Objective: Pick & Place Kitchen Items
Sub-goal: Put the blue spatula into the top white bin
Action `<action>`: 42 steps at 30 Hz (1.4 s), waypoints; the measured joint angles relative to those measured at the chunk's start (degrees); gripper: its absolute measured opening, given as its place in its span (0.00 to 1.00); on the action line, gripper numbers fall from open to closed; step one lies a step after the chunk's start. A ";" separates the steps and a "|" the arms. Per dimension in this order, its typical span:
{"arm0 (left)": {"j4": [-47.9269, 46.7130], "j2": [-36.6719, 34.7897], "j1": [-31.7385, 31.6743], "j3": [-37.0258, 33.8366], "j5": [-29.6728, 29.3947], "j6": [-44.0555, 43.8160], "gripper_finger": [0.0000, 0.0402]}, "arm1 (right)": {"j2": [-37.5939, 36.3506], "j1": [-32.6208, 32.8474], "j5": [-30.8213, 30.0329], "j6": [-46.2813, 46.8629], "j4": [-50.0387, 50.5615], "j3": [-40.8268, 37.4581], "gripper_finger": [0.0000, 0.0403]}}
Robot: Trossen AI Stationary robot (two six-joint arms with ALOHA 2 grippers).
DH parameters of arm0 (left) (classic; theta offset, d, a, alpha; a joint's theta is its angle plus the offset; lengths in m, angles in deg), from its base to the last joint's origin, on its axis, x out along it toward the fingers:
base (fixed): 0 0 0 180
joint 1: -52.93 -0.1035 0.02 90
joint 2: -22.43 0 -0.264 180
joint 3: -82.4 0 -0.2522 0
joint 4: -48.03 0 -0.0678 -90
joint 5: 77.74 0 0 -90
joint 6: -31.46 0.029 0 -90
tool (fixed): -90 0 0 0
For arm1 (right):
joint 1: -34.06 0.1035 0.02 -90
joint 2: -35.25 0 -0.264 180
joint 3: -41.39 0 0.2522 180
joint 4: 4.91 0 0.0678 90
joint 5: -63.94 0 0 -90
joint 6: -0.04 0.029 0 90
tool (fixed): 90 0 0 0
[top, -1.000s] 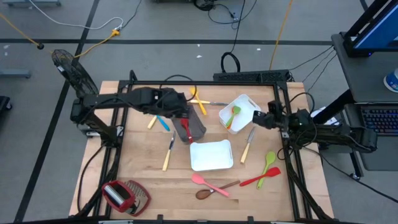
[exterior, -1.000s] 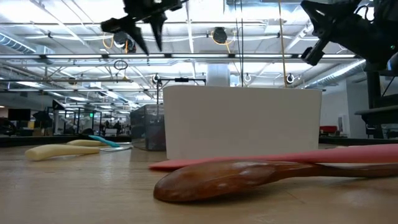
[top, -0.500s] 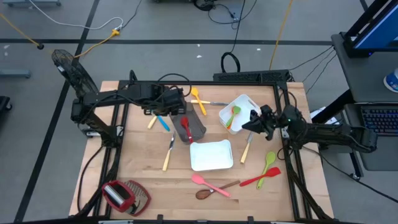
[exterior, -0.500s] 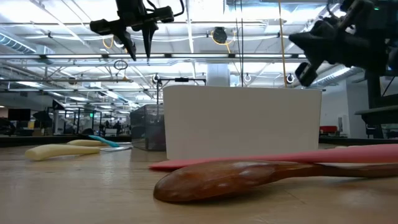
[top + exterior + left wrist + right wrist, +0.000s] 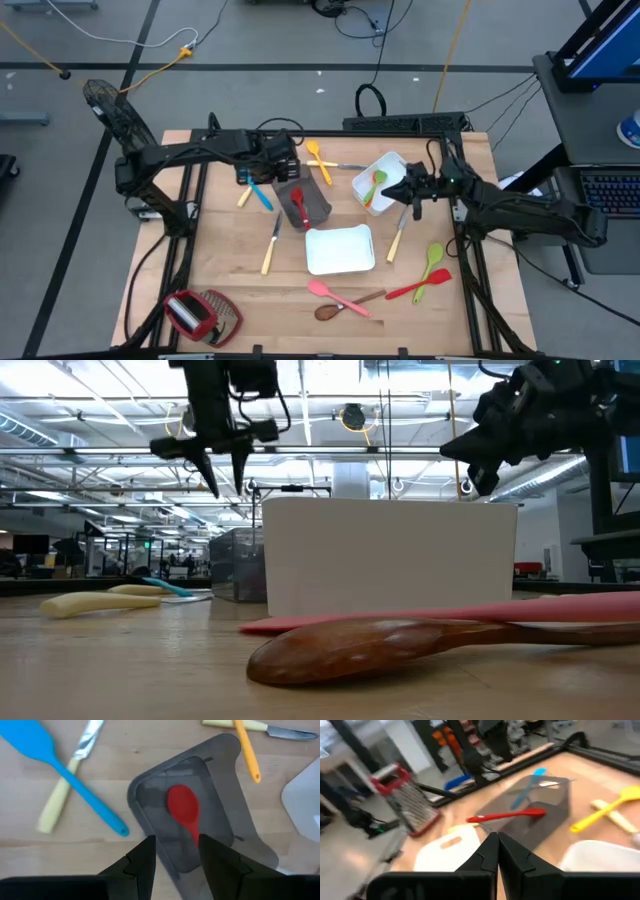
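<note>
While the left gripper (image 5: 283,168) hangs above the grey bin (image 5: 314,205), its fingers (image 5: 145,862) are spread and hold nothing. Red spoon (image 5: 184,810) lies in that bin, handle sticking out over the rim. Blue spatula (image 5: 60,770) and a pale-handled knife (image 5: 65,785) lie crossed on the counter (image 5: 230,260) left of the bin. Right gripper (image 5: 400,192) hovers off the counter by the far white tray (image 5: 395,165), fingers (image 5: 490,852) clenched, empty. Green spoon (image 5: 377,183) sits in that tray. Pink spatula (image 5: 335,294) and wooden spoon (image 5: 345,305) lie near the front edge.
</note>
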 joint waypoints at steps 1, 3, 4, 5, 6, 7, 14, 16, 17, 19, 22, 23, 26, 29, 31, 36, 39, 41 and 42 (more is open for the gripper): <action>0.79 0.00 -0.74 -1.02 0.78 0.02 0.38 | -0.33 0.00 -0.30 -1.14 2.30 0.50 0.00; 1.77 0.00 -2.23 -3.19 1.97 -0.06 0.38 | -0.80 -0.02 -1.38 -2.79 6.00 1.39 0.00; 1.83 0.00 -2.80 -4.14 2.31 -0.34 0.38 | -1.02 -0.01 -1.58 -3.37 6.98 1.61 0.00; 1.74 0.00 -3.25 -4.92 2.42 -0.66 0.38 | -1.24 -0.01 -1.58 -3.83 7.78 1.79 0.00; 1.58 0.00 -3.78 -5.58 2.41 -1.12 0.38 | -1.41 0.00 -1.57 -4.06 8.14 1.82 0.00; 1.38 -0.01 -4.13 -5.96 2.45 -1.56 0.38 | -1.45 0.00 -1.55 -4.13 8.57 1.82 0.00; 0.14 -0.55 -6.66 -6.09 2.37 -0.99 0.38 | -1.47 0.00 -1.57 -4.11 10.53 1.82 0.00; -2.35 -0.52 -8.18 -6.09 2.14 -0.61 0.38 | -1.47 0.00 -1.56 -4.11 10.90 1.82 0.00; -4.20 -0.54 -9.09 -6.07 2.04 -0.59 0.38 | -1.47 0.00 -1.57 -4.13 11.15 1.82 0.00; -8.13 -0.52 -10.76 -6.07 1.89 -0.61 0.38 | -1.47 0.00 -1.55 -4.13 11.73 1.82 0.00; -11.37 -0.52 -12.74 -6.07 1.97 -0.69 0.38 | -1.47 -0.01 -1.48 -4.34 12.10 1.82 0.00; -11.51 -0.52 -13.32 -6.07 1.95 -0.71 0.38 | -1.47 0.00 -1.46 -4.55 12.35 1.82 0.00; -10.90 -0.52 -15.17 -6.07 1.84 -0.52 0.38 | -1.47 0.00 -1.44 -5.55 12.80 1.82 0.00; -9.88 0.05 -16.76 -6.07 1.70 -0.67 0.38 | -1.47 0.00 -1.42 -5.62 13.05 1.82 0.00; -8.56 0.24 -17.89 -6.07 1.76 -1.03 0.38 | -1.47 0.00 -1.42 -5.62 13.50 1.84 0.00; -6.43 0.15 -19.90 -6.07 1.74 -1.33 0.38 | -1.47 0.00 -1.22 -5.64 14.55 1.86 0.00; -5.18 0.42 -19.26 -6.07 1.61 -2.11 0.38 | -1.47 0.00 -1.20 -5.64 14.67 1.86 0.00; -4.07 0.50 -18.80 -6.09 1.50 -2.63 0.38 | -1.47 0.00 -1.18 -5.64 14.65 1.86 0.00; -3.19 0.50 -18.46 -6.09 1.48 -3.05 0.38 | -1.47 -0.01 -1.19 -5.64 14.65 1.87 0.00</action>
